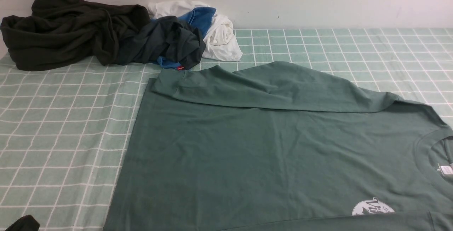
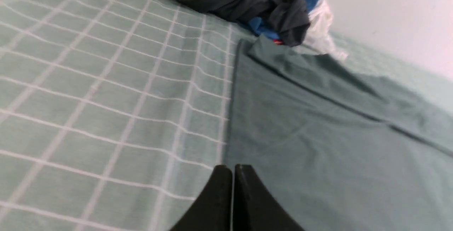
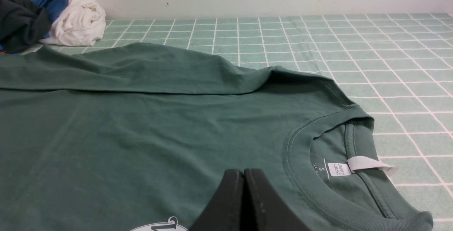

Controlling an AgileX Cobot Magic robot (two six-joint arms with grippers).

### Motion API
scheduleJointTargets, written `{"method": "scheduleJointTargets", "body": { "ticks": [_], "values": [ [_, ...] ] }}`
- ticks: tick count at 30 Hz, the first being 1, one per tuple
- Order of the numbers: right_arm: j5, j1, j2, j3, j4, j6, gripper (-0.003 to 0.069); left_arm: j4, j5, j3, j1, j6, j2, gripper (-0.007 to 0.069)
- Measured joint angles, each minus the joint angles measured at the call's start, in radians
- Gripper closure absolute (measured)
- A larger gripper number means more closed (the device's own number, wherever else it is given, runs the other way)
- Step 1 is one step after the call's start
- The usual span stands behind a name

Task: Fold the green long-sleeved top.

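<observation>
The left gripper [image 2: 233, 170] has its jaws pressed together on nothing, poised at the hem of the green long-sleeved top [image 1: 269, 146], where it meets the checked cloth [image 1: 53, 125] covering the surface. The right gripper [image 3: 244, 173] is likewise pinched closed and empty, above the chest between the white logo [image 3: 159, 226] and the ribbed neck [image 3: 300, 174].

The top lies flat across the near right part of the surface, neck toward the right edge, its far sleeve [image 1: 276, 86] folded over the body.

Heaped in the far left corner are a dark olive-black garment [image 1: 67, 29], a navy garment [image 1: 170, 43], something blue [image 1: 200, 17] and something white [image 1: 221, 36]. The navy one lies just beside the sleeve's cuff.
</observation>
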Motion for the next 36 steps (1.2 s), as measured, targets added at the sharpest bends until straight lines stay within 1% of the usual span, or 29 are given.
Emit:
{"method": "scheduleJointTargets", "body": {
  "ticks": [1, 2, 3, 5, 6, 7, 9, 15, 18, 19, 21, 22, 24, 25, 27, 28, 29, 30, 32, 35, 36],
  "values": [
    [0.0, 0.0, 0.0, 0.0, 0.009, 0.0, 0.0673, -0.107, -0.001, 0.0, 0.0, -0.001, 0.0, 0.0627],
    [0.0, 0.0, 0.0, 0.0, 0.011, 0.0, 0.0673, -0.107, -0.002, 0.0, 0.0, -0.001, 0.0, 0.0627],
    [0.001, 0.0, 0.0, 0.0, 0.028, 0.0, 0.0673, -0.211, -0.004, 0.0, 0.0, -0.002, 0.0, 0.0627],
    [0.001, 0.0, 0.0, 0.0, 0.084, 0.0, 0.0673, -0.345, -0.014, 0.0, 0.0, -0.002, 0.0, 0.0627],
    [0.001, 0.0, 0.0, 0.0, 0.099, 0.0, 0.0673, -0.355, -0.014, 0.0, 0.0, -0.002, 0.0, 0.0627],
    [0.002, 0.0, 0.0, 0.0, 0.19, 0.001, 0.0673, -0.407, -0.026, 0.0, 0.0, 0.003, 0.0, 0.0627],
    [0.003, 0.0, 0.0, 0.0, 0.315, 0.009, 0.0673, -0.436, -0.03, 0.0, 0.0, 0.008, 0.0, 0.0627],
    [-0.018, 0.0, 0.0, 0.001, 0.78, 0.041, 0.0673, -0.451, -0.028, 0.0, 0.0, 0.013, 0.0, 0.0627],
    [-0.04, 0.0, 0.0, 0.001, 0.927, 0.035, 0.0673, -0.45, 0.003, -0.004, 0.0, 0.046, 0.0, 0.0627],
    [-0.044, 0.0, 0.0, 0.001, 0.946, 0.027, 0.0673, -0.449, 0.02, -0.012, 0.0, 0.063, 0.0, 0.0627],
    [-0.061, 0.0, 0.0, 0.001, 0.967, 0.004, 0.0673, -0.438, 0.062, -0.052, 0.0, 0.153, 0.0, 0.0627],
    [-0.063, 0.0, 0.0, 0.001, 0.967, 0.004, 0.0673, -0.438, 0.064, -0.057, 0.0, 0.162, 0.0, 0.0627],
    [-0.093, 0.0, 0.0, 0.001, 0.97, -0.05, 0.0673, -0.405, 0.117, -0.143, 0.0, 0.261, 0.004, 0.0627],
    [-0.098, 0.0, 0.0, 0.001, 0.97, -0.067, 0.0673, -0.391, 0.13, -0.165, 0.0, 0.279, 0.013, 0.0627],
    [-0.1, 0.0, 0.0, 0.0, 0.967, -0.142, 0.0673, -0.313, 0.18, -0.242, 0.0, 0.301, 0.071, 0.0627],
    [-0.098, 0.0, 0.0, -0.002, 0.964, -0.159, 0.0673, -0.304, 0.192, -0.259, 0.0, 0.301, 0.087, 0.0627],
    [-0.091, 0.0, 0.0, -0.011, 0.956, -0.194, 0.0673, -0.264, 0.218, -0.293, 0.0, 0.305, 0.124, 0.0627],
    [-0.073, 0.0, 0.025, -0.049, 0.933, -0.256, 0.0673, -0.173, 0.28, -0.368, 0.0, 0.309, 0.209, 0.0627],
    [-0.044, 0.0, 0.09, -0.123, 0.893, -0.34, 0.0673, -0.059, 0.374, -0.466, 0.0, 0.313, 0.317, 0.0627],
    [0.052, 0.0, 0.241, -0.28, 0.779, -0.458, 0.0673, 0.14, 0.546, -0.637, 0.0, 0.321, 0.51, 0.0627],
    [0.123, 0.0, 0.328, -0.371, 0.723, -0.514, 0.0673, 0.202, 0.615, -0.706, 0.0, 0.321, 0.57, 0.0627]
  ]
}}
